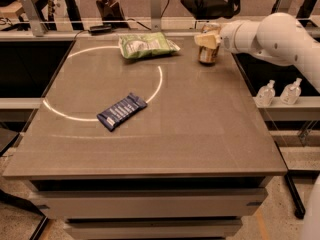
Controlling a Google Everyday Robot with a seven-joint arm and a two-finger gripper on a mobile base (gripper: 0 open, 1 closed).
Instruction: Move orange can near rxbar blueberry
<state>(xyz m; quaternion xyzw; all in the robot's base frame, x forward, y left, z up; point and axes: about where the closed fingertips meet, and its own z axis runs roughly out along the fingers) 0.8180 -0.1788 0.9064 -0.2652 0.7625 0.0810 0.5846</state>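
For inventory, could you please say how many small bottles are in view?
2. One bottle and a second bottle stand on the ledge beside the table; the gripper is at the orange can. Others may be hidden.
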